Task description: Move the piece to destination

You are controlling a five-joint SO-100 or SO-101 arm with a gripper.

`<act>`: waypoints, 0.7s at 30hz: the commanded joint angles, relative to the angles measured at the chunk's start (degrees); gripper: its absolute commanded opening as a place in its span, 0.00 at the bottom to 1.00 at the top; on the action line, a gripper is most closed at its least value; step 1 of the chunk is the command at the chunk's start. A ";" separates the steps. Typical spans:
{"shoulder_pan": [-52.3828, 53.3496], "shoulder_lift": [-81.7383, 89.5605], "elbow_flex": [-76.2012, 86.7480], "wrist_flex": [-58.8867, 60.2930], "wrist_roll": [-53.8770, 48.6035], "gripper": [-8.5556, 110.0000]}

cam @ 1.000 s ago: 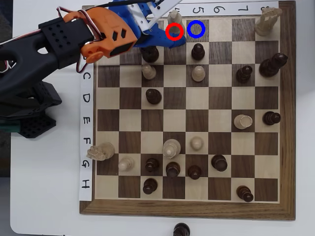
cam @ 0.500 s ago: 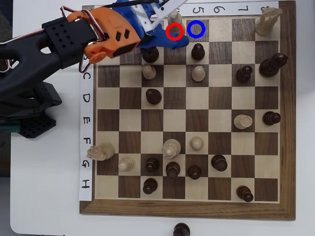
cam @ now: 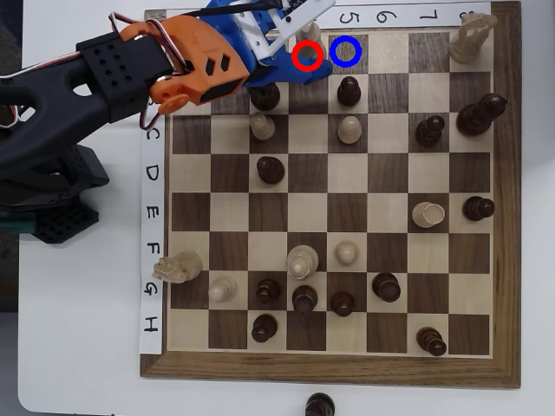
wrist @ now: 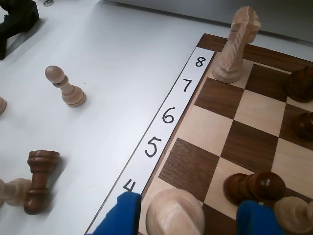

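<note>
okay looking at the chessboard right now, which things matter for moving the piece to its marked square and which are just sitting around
Part of the job:
- cream rounded-head chess piece between the blue fingers
- blue-fingered gripper
- dark square ringed in blue

Just lying about:
- large cream knight
- cream pawn off the board
- tipped dark brown piece on the table

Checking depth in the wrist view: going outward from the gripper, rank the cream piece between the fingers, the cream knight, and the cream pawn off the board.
1. Cream piece, between the gripper fingers.
2. Cream pawn, left, on the table.
3. Cream knight, top right corner square.
</note>
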 commanded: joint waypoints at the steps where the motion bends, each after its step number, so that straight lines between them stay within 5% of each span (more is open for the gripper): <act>1: 2.02 1.23 -13.62 -2.81 13.10 0.24; 21: 2.46 1.76 -13.97 -0.88 18.46 0.12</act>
